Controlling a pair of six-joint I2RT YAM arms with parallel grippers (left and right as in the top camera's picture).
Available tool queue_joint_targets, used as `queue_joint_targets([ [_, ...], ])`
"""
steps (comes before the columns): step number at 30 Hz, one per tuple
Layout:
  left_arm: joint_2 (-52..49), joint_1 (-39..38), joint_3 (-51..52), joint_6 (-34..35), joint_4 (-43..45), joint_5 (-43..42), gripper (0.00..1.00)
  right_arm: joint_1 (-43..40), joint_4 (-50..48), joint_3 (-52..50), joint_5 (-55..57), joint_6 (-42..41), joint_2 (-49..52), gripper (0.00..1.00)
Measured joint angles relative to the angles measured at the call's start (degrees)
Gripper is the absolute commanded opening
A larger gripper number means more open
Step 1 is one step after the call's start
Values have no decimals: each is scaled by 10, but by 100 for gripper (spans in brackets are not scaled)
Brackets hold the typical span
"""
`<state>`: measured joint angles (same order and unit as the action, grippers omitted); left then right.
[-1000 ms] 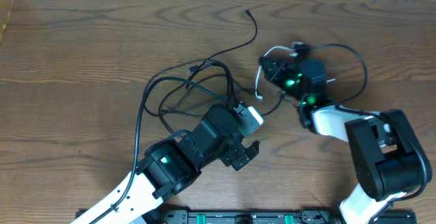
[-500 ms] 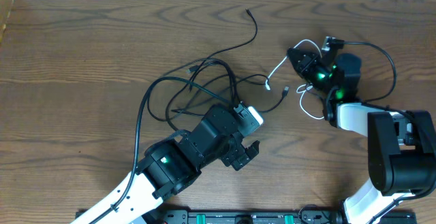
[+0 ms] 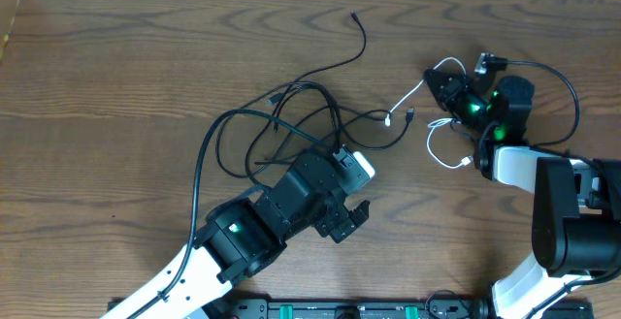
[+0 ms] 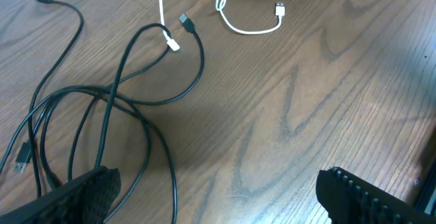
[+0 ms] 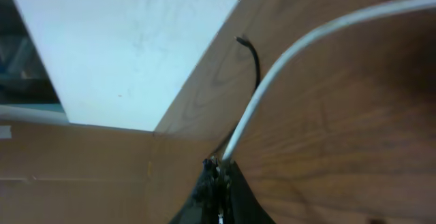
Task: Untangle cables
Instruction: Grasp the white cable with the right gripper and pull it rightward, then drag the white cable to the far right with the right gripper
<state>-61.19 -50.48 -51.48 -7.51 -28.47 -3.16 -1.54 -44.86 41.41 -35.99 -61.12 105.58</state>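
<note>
A tangle of black cables lies on the wooden table left of centre, with one black end reaching far up. A white cable runs from the tangle's right edge to my right gripper, then loops down to a plug. My right gripper is shut on the white cable. My left gripper is open and empty, well above the table just right of the tangle. In the left wrist view my left gripper has the black cables by its left finger and the white cable farther off.
The table's far edge meets a white wall at the top. A black bar with green lights runs along the near edge. Thick black arm cables arc beside the right arm.
My right gripper has moved to the right with the white cable, drawing it away from the black tangle. The left arm has not moved.
</note>
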Motion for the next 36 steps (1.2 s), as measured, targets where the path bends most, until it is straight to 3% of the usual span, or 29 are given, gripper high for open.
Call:
queue_joint_targets([
  [8,0,0,0,0,0,0,96,-10,157,-1,33,9,0,1],
  [23,0,0,0,0,0,0,96,-104,231,-1,38,65,0,1],
  [36,0,0,0,0,0,0,96,-184,233,-1,3,112,0,1],
])
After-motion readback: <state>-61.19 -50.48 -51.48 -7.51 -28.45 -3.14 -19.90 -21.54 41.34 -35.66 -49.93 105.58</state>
